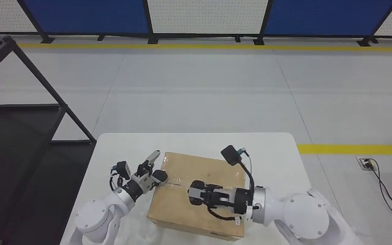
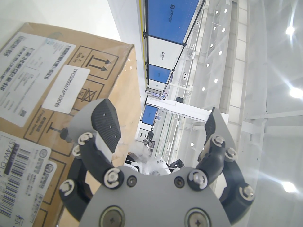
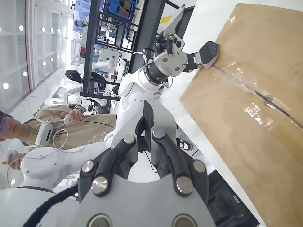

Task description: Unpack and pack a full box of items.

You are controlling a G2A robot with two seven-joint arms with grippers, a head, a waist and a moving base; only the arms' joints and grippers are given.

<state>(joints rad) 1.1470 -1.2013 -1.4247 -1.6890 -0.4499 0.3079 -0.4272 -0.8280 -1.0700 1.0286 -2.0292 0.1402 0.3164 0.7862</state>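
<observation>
A smooth white desk (image 1: 275, 153) with rounded corners carries a rectangular brown cardboard box (image 1: 184, 168). Its flaps are shut under glossy clear tape (image 3: 239, 76) along the seam, and there are printed labels (image 2: 30, 76) on one side. Its contents are hidden, and the right arm covers its 4 o'clock part. The left hand (image 1: 158, 165) is spread open at the box's 9 o'clock edge, one ribbed pad (image 3: 209, 54) touching the top rim. The right hand (image 1: 191, 191), clenched on nothing, is over the lid's middle.
</observation>
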